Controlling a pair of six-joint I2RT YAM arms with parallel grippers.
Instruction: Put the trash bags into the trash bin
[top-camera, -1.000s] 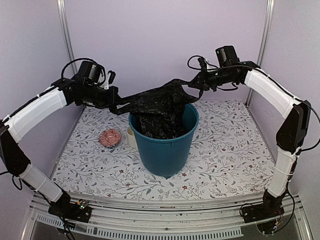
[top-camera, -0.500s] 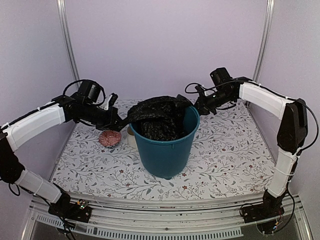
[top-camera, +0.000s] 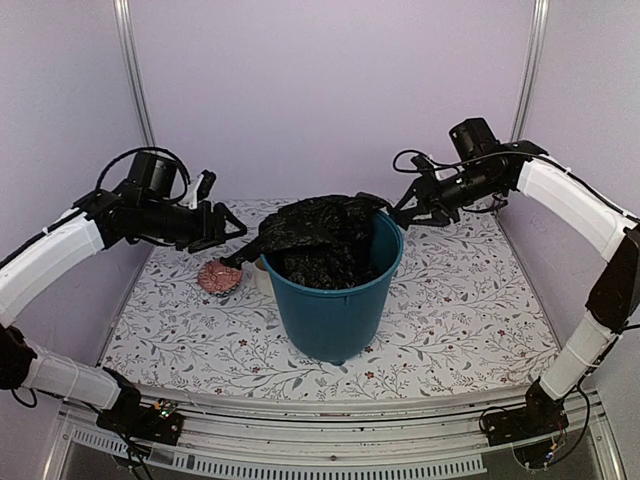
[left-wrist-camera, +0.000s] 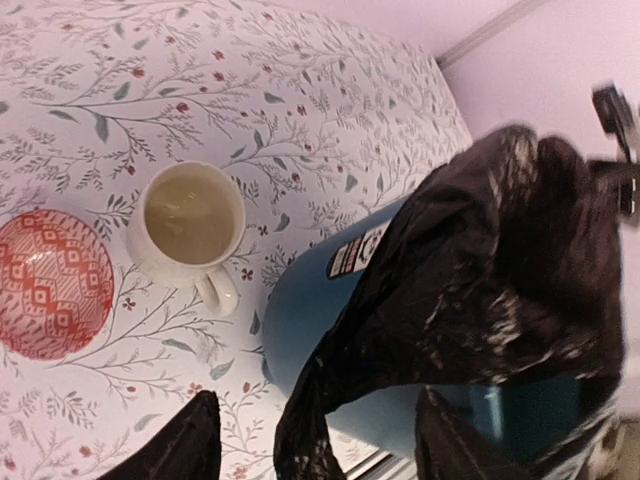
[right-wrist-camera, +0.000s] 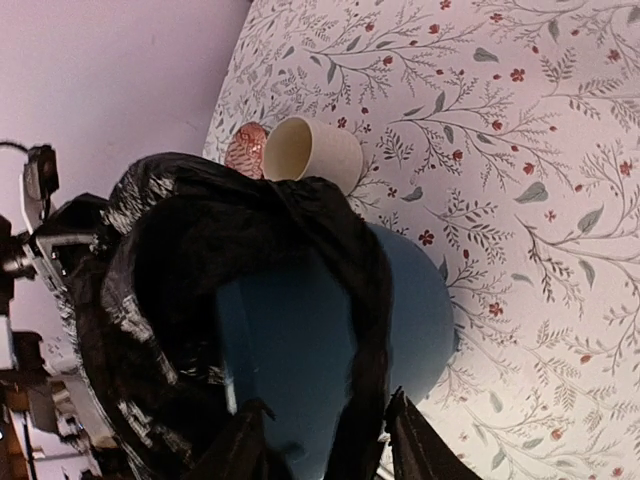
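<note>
Nearest you, the flowered table (top-camera: 450, 330) carried the trash bin (top-camera: 335, 305), which stood upright near the middle of it with its open mouth up. The trash bag (top-camera: 315, 235) sat mostly inside the bin, bunched in a crinkled heap that rose above the rolled rim. On your left, one twisted tail of the bag spilled over the rim and hung down outside the bin's wall. Your left gripper (left-wrist-camera: 317, 430) hovered beside that rim with its jaws spread wide and nothing clamped. In its wrist view the hanging tail dropped through the gap between the two fingers (left-wrist-camera: 190, 445), apart from both of them. Below and beside that gripper, a cream mug (left-wrist-camera: 190, 225) stood upright just left of the bin. A red patterned bowl (left-wrist-camera: 50, 285) sat just beside the mug, on the side away from the bin. Farther back on your right, your right gripper (right-wrist-camera: 322, 410) hung just off the bin's far right rim, and its jaws were parted too. In its wrist view a strip of the bag ran up between the fingers, close against one of them, but you could not tell from there whether it touched. Behind everything stood the plain lilac wall (top-camera: 320, 90).
</note>
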